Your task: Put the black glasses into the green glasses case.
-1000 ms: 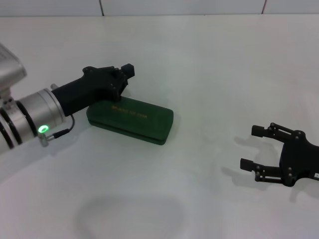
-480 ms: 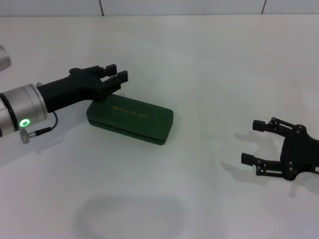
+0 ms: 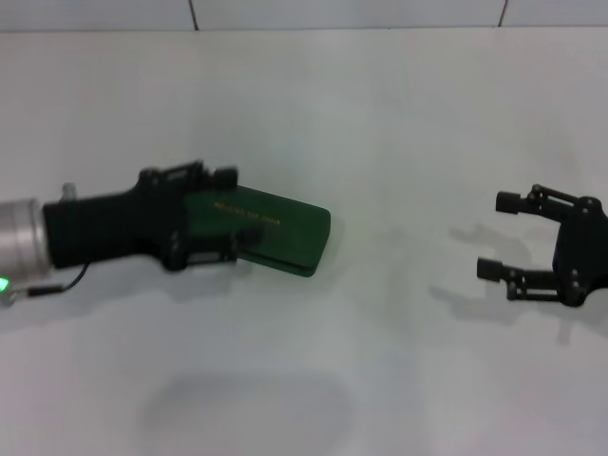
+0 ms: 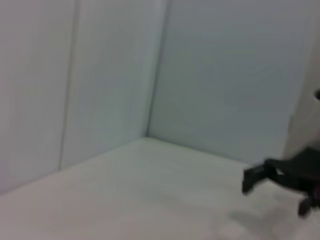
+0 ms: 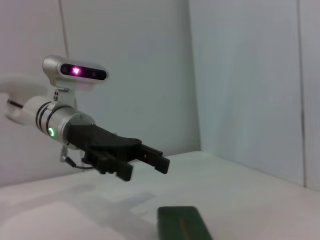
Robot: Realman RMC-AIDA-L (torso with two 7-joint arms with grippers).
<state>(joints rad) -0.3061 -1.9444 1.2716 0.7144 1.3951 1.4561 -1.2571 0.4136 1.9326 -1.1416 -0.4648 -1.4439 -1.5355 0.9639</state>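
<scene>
Swinging down from the far edge, your left gripper (image 3: 231, 212) now sits at the 9 o'clock end of the green case (image 3: 280, 228). Half a second ago it lay toward 11 o'clock. Its black fingers are spread wide, one on the far side of the case's end and one on the near side. The right wrist view shows them hanging well above the lid, not gripping it.

You see the case lying shut on the table (image 3: 380, 114). It is a long, flat box with rounded corners, a hard-looking matt green shell and a line of small gold lettering on the lid. It lies where it did a second ago.

You see no black glasses anywhere on the smooth, pale table. That fits them being shut inside the case, though you cannot see into it.

At 3 o'clock, well apart from the case, your right gripper (image 3: 499, 235) hovers with its thin linked fingers wide and nothing between them. It has drifted slightly farther out.
</scene>
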